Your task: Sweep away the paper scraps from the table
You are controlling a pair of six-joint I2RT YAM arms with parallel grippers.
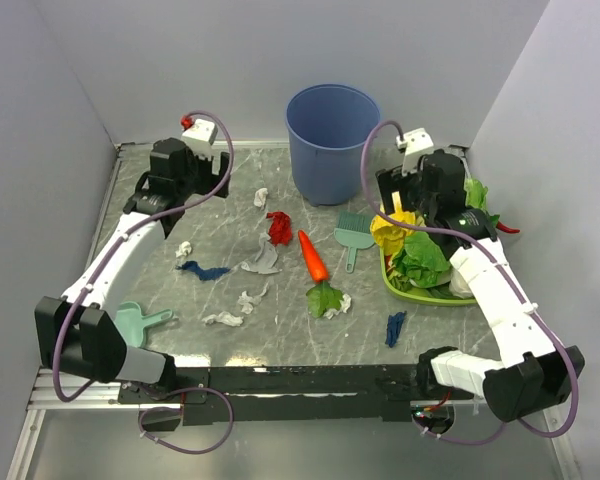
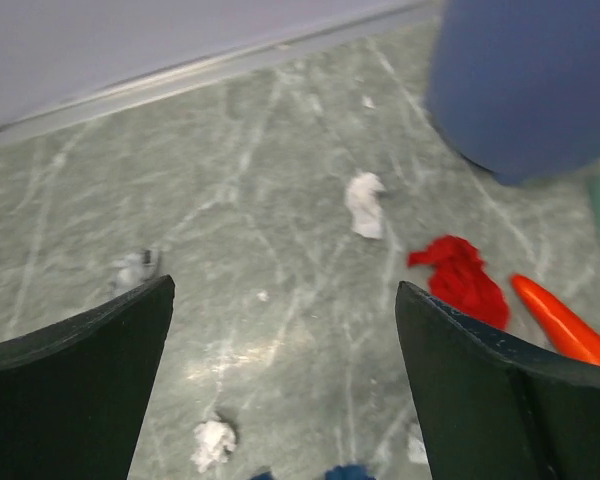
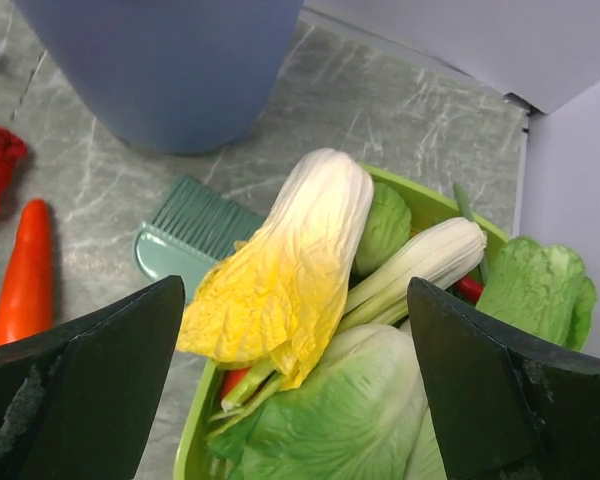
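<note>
From above, the paper scraps [image 1: 263, 262] lie scattered over the middle of the grey-green veined table [image 1: 220, 215]: crumpled white and grey bits, one red scrap [image 1: 279, 228] just left of the carrot [image 1: 313, 257], and two dark blue strips, one toward the left and one at the near right. The left wrist view shows the left gripper [image 2: 285, 300] spread wide and holding nothing, above bare marble with white bits and the red scrap around it. In the right wrist view the right gripper [image 3: 298, 300] is also wide apart and empty, above the green tray [image 3: 195, 430] of vegetables; the red scrap shows at the left edge.
</note>
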